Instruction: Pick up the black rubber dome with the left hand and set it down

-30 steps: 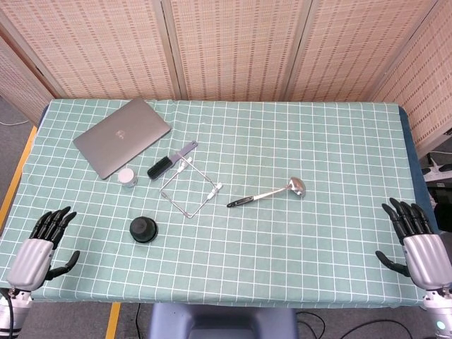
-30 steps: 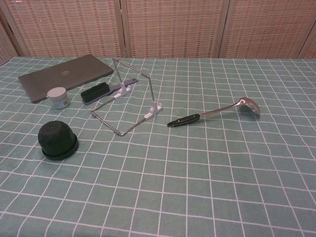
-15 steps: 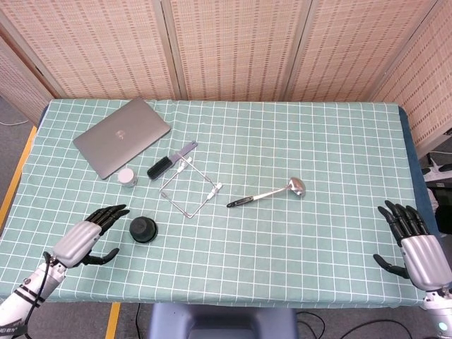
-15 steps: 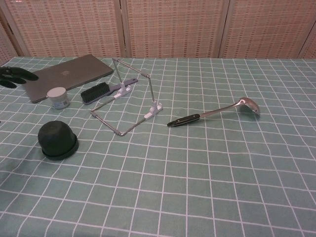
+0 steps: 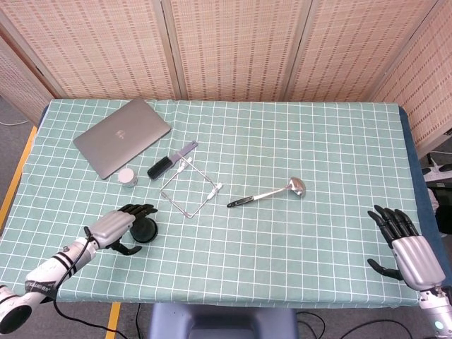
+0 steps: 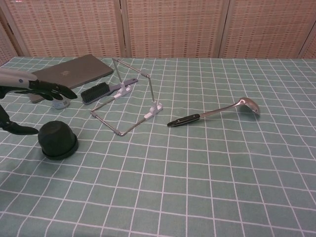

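Both hands are spread: left hand [image 5: 121,227] hovers over the dome [image 6: 58,139] to grasp; right hand [image 5: 404,244] idles apart.

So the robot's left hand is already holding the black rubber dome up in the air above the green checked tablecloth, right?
Not quite. The black rubber dome sits on the green checked tablecloth. The left hand hovers open over it, fingers above and thumb beside, without gripping. The chest view shows this.
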{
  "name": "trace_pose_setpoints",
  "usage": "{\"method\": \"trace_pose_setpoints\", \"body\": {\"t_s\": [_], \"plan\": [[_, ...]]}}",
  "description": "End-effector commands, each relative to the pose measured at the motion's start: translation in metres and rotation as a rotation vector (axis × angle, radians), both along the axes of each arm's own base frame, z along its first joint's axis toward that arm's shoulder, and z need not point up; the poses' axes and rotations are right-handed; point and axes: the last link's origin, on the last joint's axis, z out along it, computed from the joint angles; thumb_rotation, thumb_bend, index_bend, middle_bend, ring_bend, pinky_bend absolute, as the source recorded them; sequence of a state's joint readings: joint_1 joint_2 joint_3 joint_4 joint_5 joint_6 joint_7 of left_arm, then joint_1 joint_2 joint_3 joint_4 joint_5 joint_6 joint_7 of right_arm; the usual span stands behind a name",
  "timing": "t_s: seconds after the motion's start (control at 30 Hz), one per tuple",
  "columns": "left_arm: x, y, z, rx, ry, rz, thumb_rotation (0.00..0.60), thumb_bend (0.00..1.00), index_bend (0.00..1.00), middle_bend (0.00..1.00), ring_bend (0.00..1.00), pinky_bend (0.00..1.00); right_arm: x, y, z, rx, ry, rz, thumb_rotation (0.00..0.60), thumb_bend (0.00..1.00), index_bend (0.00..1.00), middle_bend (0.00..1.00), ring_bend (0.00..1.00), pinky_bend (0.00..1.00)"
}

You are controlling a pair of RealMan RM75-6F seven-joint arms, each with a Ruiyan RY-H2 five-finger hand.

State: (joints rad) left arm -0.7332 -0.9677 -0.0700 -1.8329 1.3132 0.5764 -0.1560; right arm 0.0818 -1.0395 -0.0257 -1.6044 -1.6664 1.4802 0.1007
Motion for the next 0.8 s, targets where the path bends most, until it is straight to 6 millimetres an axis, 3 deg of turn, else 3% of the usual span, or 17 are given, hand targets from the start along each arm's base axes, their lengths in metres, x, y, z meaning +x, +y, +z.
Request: {"method": "trace_pose_setpoints", "body": {"t_s": [0.03,0.63,0.8], "plan": [[0.001,0.01,-0.011,-0.03,0.035,0.005,0.6,0.31,0.0,0.0,0.0,0.07,0.001,0.0,0.0,-0.002,-0.004,0.004,0.6,0.11,0.0,0.0,0.0,0.0],[-0.01,0.033,-0.041,-0.096,0.233,-0.004,0.6,0.31,0.0,0.0,0.0,0.1,0.006,0.008,-0.001,0.03,-0.037,0.033,0.6,0.11,0.0,0.0,0.0,0.0],[-0.007,0.038,-0.049,-0.068,0.261,-0.022,0.6,0.3,0.0,0.0,0.0,0.16,0.007,0.008,-0.001,0.016,-0.037,0.034,0.6,0.11,0.0,0.0,0.0,0.0]]}}
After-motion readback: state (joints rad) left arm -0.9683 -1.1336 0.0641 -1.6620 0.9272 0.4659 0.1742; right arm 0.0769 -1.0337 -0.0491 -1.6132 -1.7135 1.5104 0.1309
